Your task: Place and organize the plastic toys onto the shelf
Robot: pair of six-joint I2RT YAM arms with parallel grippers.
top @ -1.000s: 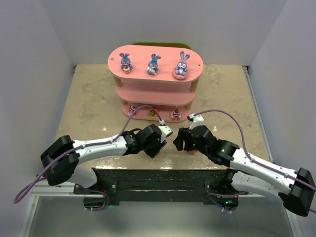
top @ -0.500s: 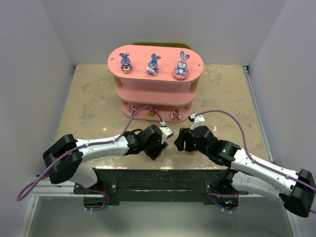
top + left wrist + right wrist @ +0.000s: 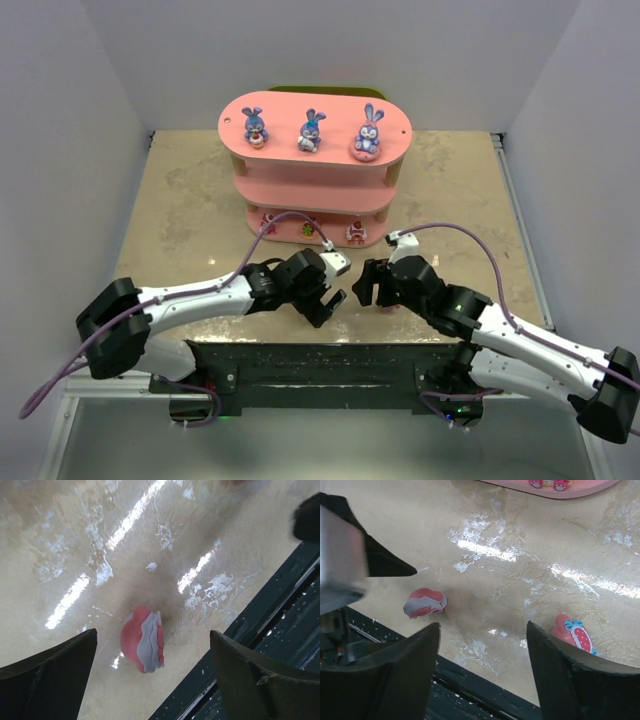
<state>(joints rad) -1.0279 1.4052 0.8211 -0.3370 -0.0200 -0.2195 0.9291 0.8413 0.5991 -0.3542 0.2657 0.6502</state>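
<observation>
Red-grey toy (image 3: 143, 645) on table (image 3: 75, 540), left gripper (image 3: 152, 636) spread around it, seemingly apart

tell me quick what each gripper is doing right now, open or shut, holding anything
left gripper: open, empty; the red and grey toy lies free on the table under it.
right gripper: open, holding nothing.

arms low; l end effector (image 3: 152, 640), r end effector (image 3: 484, 627) jaws spread
</observation>
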